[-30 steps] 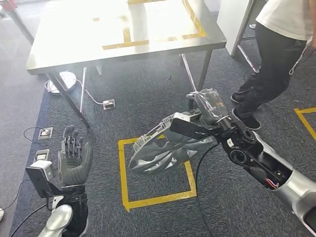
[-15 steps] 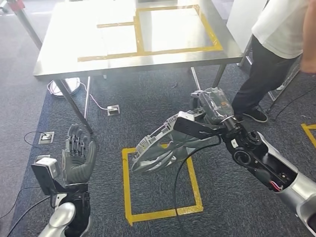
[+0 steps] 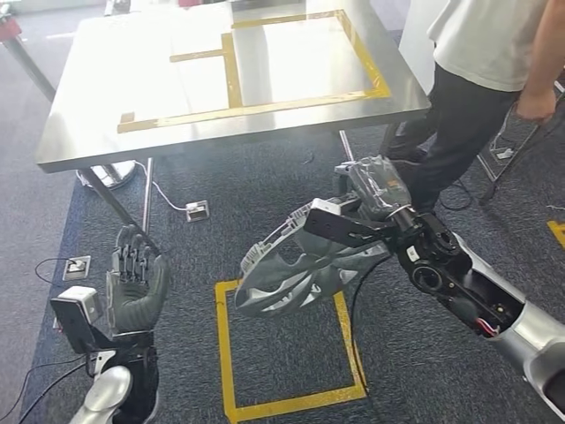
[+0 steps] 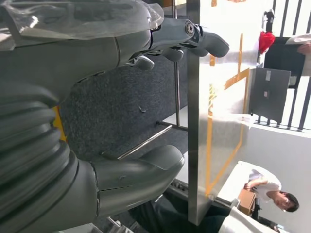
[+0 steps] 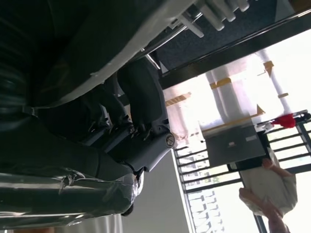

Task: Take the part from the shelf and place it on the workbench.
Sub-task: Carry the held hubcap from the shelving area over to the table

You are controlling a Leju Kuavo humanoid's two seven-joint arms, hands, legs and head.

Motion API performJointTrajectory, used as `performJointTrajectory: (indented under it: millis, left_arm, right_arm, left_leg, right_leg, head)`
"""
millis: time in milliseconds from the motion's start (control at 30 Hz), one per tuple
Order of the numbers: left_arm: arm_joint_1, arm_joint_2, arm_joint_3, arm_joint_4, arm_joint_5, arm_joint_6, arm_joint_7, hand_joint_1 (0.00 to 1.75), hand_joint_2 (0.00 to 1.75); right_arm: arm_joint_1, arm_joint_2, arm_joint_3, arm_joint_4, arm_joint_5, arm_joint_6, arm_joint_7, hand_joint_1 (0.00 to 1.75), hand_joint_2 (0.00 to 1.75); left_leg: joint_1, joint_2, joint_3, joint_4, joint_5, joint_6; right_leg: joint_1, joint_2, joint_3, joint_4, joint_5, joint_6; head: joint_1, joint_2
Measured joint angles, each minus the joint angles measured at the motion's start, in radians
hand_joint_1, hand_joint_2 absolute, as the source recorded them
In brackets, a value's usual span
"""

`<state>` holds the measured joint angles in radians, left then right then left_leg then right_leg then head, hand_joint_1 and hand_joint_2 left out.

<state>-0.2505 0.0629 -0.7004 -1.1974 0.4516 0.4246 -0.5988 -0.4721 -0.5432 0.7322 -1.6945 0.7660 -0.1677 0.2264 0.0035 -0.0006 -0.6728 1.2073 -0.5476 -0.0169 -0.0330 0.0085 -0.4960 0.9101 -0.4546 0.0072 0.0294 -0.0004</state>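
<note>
My right hand (image 3: 376,199) grips a large grey plastic wheel cover (image 3: 293,265) with clips round its rim, held out over the carpet. In the right wrist view the part (image 5: 121,29) lies across my dark fingers (image 5: 146,136). The steel workbench (image 3: 100,97), marked with yellow tape rectangles, stands ahead, its front edge a little beyond the part. My left hand (image 3: 135,283) hangs low at the left, fingers spread and holding nothing; the left wrist view shows its fingers (image 4: 190,39) and thumb (image 4: 146,170) apart, with the workbench edge (image 4: 198,121) beyond.
A person in a white shirt and dark trousers (image 3: 466,97) stands at the workbench's right end. A yellow tape square (image 3: 226,353) marks the carpet below the part. Floor sockets (image 3: 198,210) and cables lie under and left of the table legs (image 3: 146,190).
The whole view has shifted: the workbench looks nearer and more of its top shows. The person has stepped closer to the table's right end. My right hand still holds the part.
</note>
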Motion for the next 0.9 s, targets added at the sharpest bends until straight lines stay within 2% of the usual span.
performJointTrajectory:
  millis: [33, 100, 133, 167, 200, 267, 300, 333, 400, 433, 467, 500, 533, 600, 633, 667, 733, 800, 833, 900]
  left_arm:
    - [0.0, 0.0, 0.0, 0.0, 0.0, 0.0, 0.0, 0.0, 1.75]
    - [0.0, 0.001, 0.0, 0.0, 0.0, 0.0, -0.001, 0.0, 1.75]
    - [0.0, 0.002, 0.0, 0.0, 0.0, 0.0, -0.001, 0.0, 1.75]
    - [0.0, 0.003, 0.0, 0.0, 0.0, 0.0, -0.002, 0.0, 1.75]
    - [-0.001, 0.004, 0.0, 0.0, 0.0, 0.0, -0.002, 0.0, 1.75]
    - [-0.006, 0.003, 0.0, -0.001, -0.001, 0.001, -0.004, 0.0, 1.75]
    - [-0.009, 0.003, 0.0, -0.002, -0.002, 0.001, -0.005, 0.0, 1.75]
    - [-0.011, 0.002, 0.0, -0.002, -0.002, 0.002, -0.006, 0.0, 1.75]
    - [-0.007, 0.002, 0.0, -0.001, -0.001, 0.002, -0.007, 0.0, 1.75]
    - [-0.002, 0.002, 0.0, 0.0, -0.001, 0.003, -0.007, 0.0, 1.75]
    - [0.003, 0.002, 0.0, 0.001, -0.001, 0.003, -0.007, 0.0, 1.75]
    - [0.005, 0.002, 0.0, 0.002, -0.001, 0.003, -0.008, 0.0, 1.75]
    - [0.007, 0.002, 0.0, 0.002, -0.001, 0.003, -0.008, 0.0, 1.75]
    - [0.007, 0.002, 0.0, 0.002, -0.002, 0.003, -0.01, 0.0, 1.75]
    - [0.007, 0.002, 0.0, 0.002, -0.002, 0.002, -0.011, 0.0, 1.75]
    - [0.007, 0.002, 0.0, 0.002, -0.003, 0.002, -0.011, 0.0, 1.75]
    - [0.005, 0.001, 0.0, 0.001, -0.004, 0.001, -0.012, 0.0, 1.75]
    - [-0.001, 0.0, 0.001, -0.001, -0.005, 0.001, -0.012, 0.0, 1.75]
    - [-0.004, 0.0, 0.001, -0.001, -0.006, 0.001, -0.013, 0.0, 1.75]
    - [-0.003, 0.0, 0.002, -0.001, -0.006, 0.001, -0.012, 0.0, 1.75]
  right_arm:
    - [-0.002, 0.0, 0.0, 0.0, -0.001, 0.0, -0.001, 1.75, 1.75]
    - [-0.008, 0.0, 0.001, 0.0, -0.001, -0.002, -0.002, 1.75, 1.75]
    - [-0.011, 0.0, 0.002, 0.0, -0.001, -0.003, -0.002, 1.75, 1.75]
    - [-0.013, 0.0, 0.003, 0.0, -0.001, -0.004, -0.002, 1.75, 1.75]
    - [-0.015, 0.0, 0.004, 0.0, -0.001, -0.006, -0.002, 1.75, 1.75]
    - [-0.023, 0.0, 0.004, -0.001, -0.003, -0.008, -0.002, 1.75, 1.75]
    - [-0.03, 0.0, 0.005, -0.002, -0.004, -0.011, -0.002, 1.75, 1.75]
    - [-0.038, 0.0, 0.006, -0.001, -0.006, -0.014, -0.003, 1.75, 1.75]
    - [-0.047, 0.0, 0.012, 0.003, -0.009, -0.02, -0.004, 1.75, 1.75]
    - [-0.047, 0.0, 0.017, 0.007, -0.011, -0.022, -0.005, 1.75, 1.75]
    - [-0.045, 0.0, 0.022, 0.011, -0.012, -0.023, -0.007, 1.75, 1.75]
    - [-0.045, 0.0, 0.027, 0.015, -0.014, -0.024, -0.009, 1.75, 1.75]
    - [-0.046, 0.0, 0.03, 0.017, -0.016, -0.025, -0.011, 1.75, 1.75]
    - [-0.05, 0.0, 0.032, 0.021, -0.02, -0.03, -0.017, 1.75, 1.75]
    - [-0.053, 0.0, 0.035, 0.023, -0.021, -0.033, -0.019, 1.75, 1.75]
    - [-0.055, 0.001, 0.037, 0.023, -0.022, -0.036, -0.021, 1.75, 1.75]
    - [-0.063, 0.002, 0.039, 0.023, -0.023, -0.038, -0.023, 1.75, 1.75]
    - [-0.073, 0.002, 0.036, 0.021, -0.022, -0.038, -0.025, 1.75, 1.75]
    - [-0.078, 0.003, 0.035, 0.02, -0.021, -0.038, -0.026, 1.75, 1.75]
    - [-0.081, 0.003, 0.035, 0.02, -0.019, -0.037, -0.027, 1.75, 1.75]
  left_leg:
    - [-0.004, 0.0, -0.002, -0.053, 0.048, 0.014]
    - [-0.022, -0.001, 0.008, -0.192, 0.177, 0.053]
    - [-0.031, -0.001, 0.016, -0.246, 0.22, 0.066]
    - [-0.037, -0.002, 0.02, -0.276, 0.239, 0.076]
    - [-0.04, -0.002, 0.025, -0.29, 0.235, 0.08]
    - [-0.035, -0.006, 0.046, -0.305, 0.226, 0.083]
    - [-0.031, -0.007, 0.06, -0.313, 0.222, 0.085]
    - [-0.028, -0.009, 0.075, -0.319, 0.218, 0.087]
    - [-0.027, -0.01, 0.098, -0.323, 0.204, 0.088]
    - [-0.027, -0.011, 0.11, -0.323, 0.195, 0.088]
    - [-0.027, -0.012, 0.122, -0.323, 0.186, 0.086]
    - [-0.027, -0.014, 0.134, -0.323, 0.176, 0.084]
    - [-0.026, -0.016, 0.145, -0.322, 0.166, 0.081]
    - [-0.025, -0.019, 0.162, -0.314, 0.146, 0.073]
    - [-0.025, -0.02, 0.163, -0.306, 0.138, 0.068]
    - [-0.026, -0.021, 0.16, -0.296, 0.129, 0.063]
    - [-0.027, -0.022, 0.156, -0.282, 0.112, 0.053]
    - [-0.026, -0.018, 0.145, -0.248, 0.095, 0.04]
    - [-0.023, -0.014, 0.123, -0.201, 0.082, 0.03]
    - [-0.012, -0.005, 0.046, -0.061, 0.037, 0.009]
  right_leg:
    - [0.002, 0.002, 0.012, -0.001, -0.009, 0.0]
    - [0.006, 0.004, 0.029, -0.005, -0.025, 0.002]
    - [0.008, 0.005, 0.033, -0.007, -0.031, 0.005]
    - [0.008, 0.005, 0.036, -0.009, -0.036, 0.01]
    - [0.01, 0.005, 0.041, -0.013, -0.04, 0.015]
    - [0.01, 0.002, 0.048, -0.013, -0.053, 0.024]
    - [0.011, 0.0, 0.042, 0.011, -0.07, 0.025]
    - [0.012, 0.0, 0.023, 0.057, -0.093, 0.025]
    - [0.015, 0.0, -0.046, 0.2, -0.15, 0.022]
    - [0.016, 0.0, -0.082, 0.257, -0.169, 0.022]
    - [0.015, 0.0, -0.109, 0.284, -0.173, 0.025]
    - [0.013, -0.001, -0.124, 0.274, -0.153, 0.028]
    - [0.011, -0.001, -0.127, 0.229, -0.106, 0.033]
    - [0.006, -0.004, -0.12, 0.097, 0.021, 0.043]
    - [0.007, -0.005, -0.112, 0.046, 0.058, 0.041]
    - [0.009, -0.005, -0.109, 0.021, 0.075, 0.035]
    - [0.012, -0.005, -0.103, 0.018, 0.06, 0.015]
    - [0.008, -0.003, -0.091, 0.021, 0.052, 0.004]
    - [0.005, -0.002, -0.081, 0.019, 0.048, 0.001]
    - [0.003, 0.0, -0.06, 0.018, 0.035, -0.003]
  head:
    - [-0.003, 0.0]
    - [-0.004, 0.0]
    - [-0.003, 0.0]
    - [-0.001, 0.0]
    - [0.0, 0.0]
    - [0.0, 0.0]
    - [0.004, 0.0]
    - [0.008, 0.0]
    - [0.018, 0.0]
    - [0.021, 0.0]
    - [0.024, 0.0]
    - [0.026, 0.0]
    - [0.028, 0.0]
    - [0.031, 0.0]
    - [0.032, 0.0]
    - [0.031, 0.0]
    - [0.029, 0.0]
    - [0.025, 0.0]
    - [0.021, 0.0]
    - [0.011, 0.0]
